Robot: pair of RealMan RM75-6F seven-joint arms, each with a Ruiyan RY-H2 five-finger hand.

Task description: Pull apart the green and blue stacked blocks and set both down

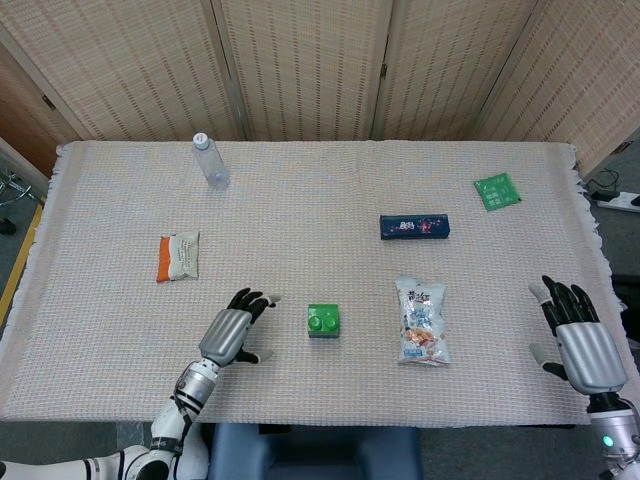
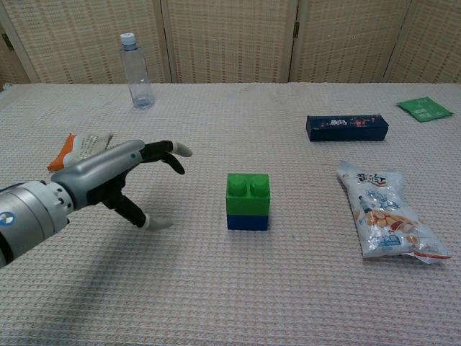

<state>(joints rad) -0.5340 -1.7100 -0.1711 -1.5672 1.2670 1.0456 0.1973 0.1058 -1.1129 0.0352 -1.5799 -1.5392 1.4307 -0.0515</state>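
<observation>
A green block [image 1: 323, 318] [image 2: 248, 194] is stacked on a blue block [image 2: 247, 221] near the table's front middle. My left hand [image 1: 233, 329] [image 2: 119, 176] hovers just left of the stack, fingers spread and thumb down, holding nothing, a short gap away from the blocks. Far over at the table's right front edge my right hand [image 1: 579, 335] is open with its fingers pointing away from me; the chest view does not show it.
A snack bag [image 1: 422, 320] [image 2: 387, 210] lies right of the stack. A dark blue box [image 1: 414, 227] and a green packet [image 1: 497, 190] sit further back right. An orange-white packet [image 1: 178, 255] lies left, a water bottle [image 1: 210, 161] at the back left.
</observation>
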